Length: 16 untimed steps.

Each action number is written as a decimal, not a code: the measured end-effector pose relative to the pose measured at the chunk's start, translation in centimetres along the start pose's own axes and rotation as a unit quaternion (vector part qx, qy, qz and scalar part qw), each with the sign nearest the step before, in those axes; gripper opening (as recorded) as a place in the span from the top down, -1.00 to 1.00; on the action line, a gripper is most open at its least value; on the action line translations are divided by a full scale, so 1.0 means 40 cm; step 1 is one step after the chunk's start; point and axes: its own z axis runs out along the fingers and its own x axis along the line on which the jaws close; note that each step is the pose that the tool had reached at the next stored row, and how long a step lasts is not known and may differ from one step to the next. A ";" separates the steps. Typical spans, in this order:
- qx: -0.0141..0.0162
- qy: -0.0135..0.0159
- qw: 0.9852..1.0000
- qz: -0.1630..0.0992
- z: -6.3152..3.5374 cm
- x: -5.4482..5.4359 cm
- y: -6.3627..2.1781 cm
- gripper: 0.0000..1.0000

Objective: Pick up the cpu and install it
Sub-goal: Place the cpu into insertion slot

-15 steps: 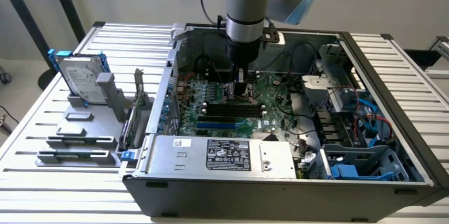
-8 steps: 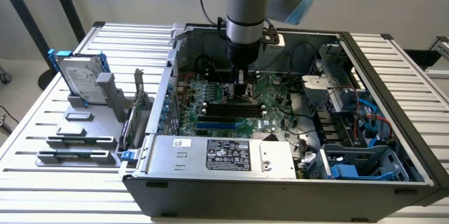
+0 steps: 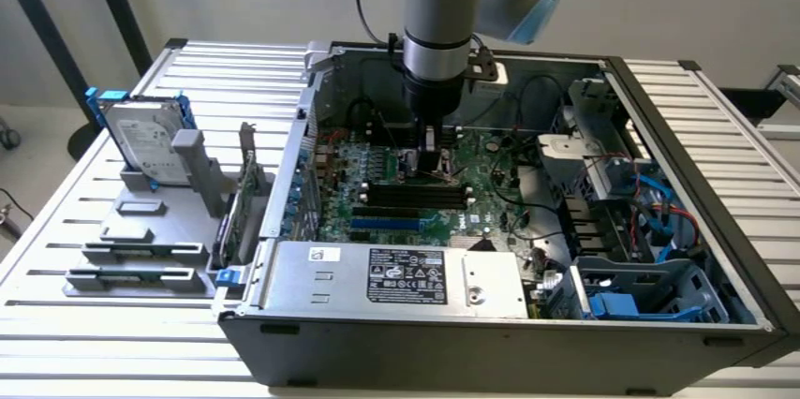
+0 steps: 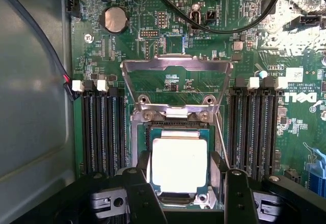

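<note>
The cpu (image 4: 179, 163), a small square chip with a silvery top on a green edge, lies level in the motherboard socket (image 4: 136, 132) or just over it; I cannot tell which. My gripper (image 4: 178, 180) stands straight above it with a black finger (image 4: 144, 183) against each side of the chip, so it is shut on it. The socket's metal load plate (image 4: 175, 66) is swung up and open behind the chip. In the exterior view the gripper (image 3: 432, 163) reaches down into the open computer case (image 3: 500, 333), onto the green motherboard (image 3: 488, 151).
Black memory slots (image 4: 102, 132) flank the socket on both sides, and black cables (image 4: 229, 28) loop over the board. A power supply (image 3: 393, 277) and drive cage (image 3: 625, 184) crowd the case. A hard drive with blue brackets (image 3: 144, 141) stands on a grey rack at the exterior view's left.
</note>
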 end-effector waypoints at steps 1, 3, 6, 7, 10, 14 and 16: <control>0.000 0.000 1.000 0.000 0.001 0.000 0.000 -0.09; 0.000 0.000 1.000 0.000 0.003 0.001 0.000 -0.09; 0.000 0.000 1.000 0.000 0.006 0.003 0.000 -0.09; 0.000 0.000 1.000 0.000 0.006 0.004 0.000 -0.09; 0.000 0.000 1.000 0.000 0.009 0.005 0.000 -0.09; 0.000 -0.001 1.000 0.000 0.012 0.007 0.000 -0.09; 0.000 -0.001 1.000 0.000 0.014 0.007 0.000 -0.09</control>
